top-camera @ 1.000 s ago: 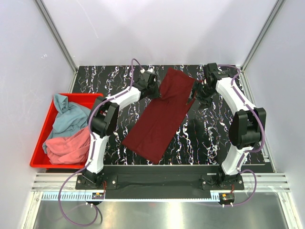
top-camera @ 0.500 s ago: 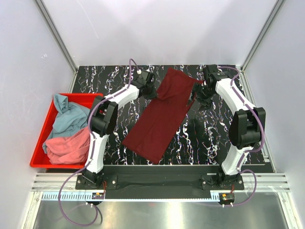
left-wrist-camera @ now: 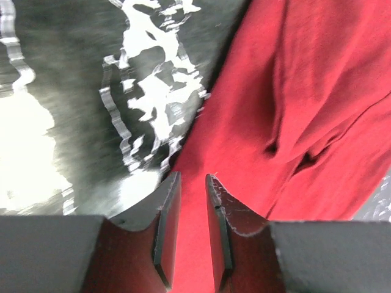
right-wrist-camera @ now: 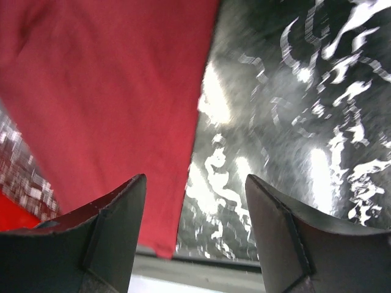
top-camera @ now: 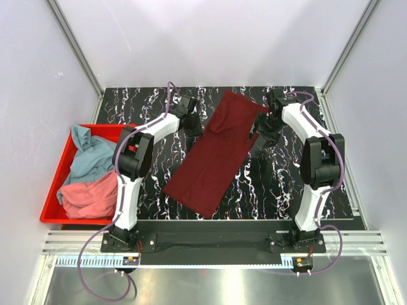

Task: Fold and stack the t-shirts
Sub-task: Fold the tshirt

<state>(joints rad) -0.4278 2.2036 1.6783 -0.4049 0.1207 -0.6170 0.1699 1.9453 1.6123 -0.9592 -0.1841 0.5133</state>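
a black marble-patterned table (top-camera: 146, 105) carries a dark maroon cotton t-shirt (top-camera: 216, 152) as a long strip slanting from upper centre to lower centre of the overhead frame, while a dusty teal-blue t-shirt (top-camera: 89, 155) and a coral pink t-shirt (top-camera: 92, 194) lie crumpled in a red plastic bin (top-camera: 76, 220) at the left. the maroon cloth looks light and limp, apt to sag, so its upper corners seem the best hold. the left gripper (top-camera: 193, 124) sits at its upper left edge, jaws parted a slit with nothing seen pinched; the right gripper (top-camera: 264, 136), at its upper right edge, gapes wide and empty.
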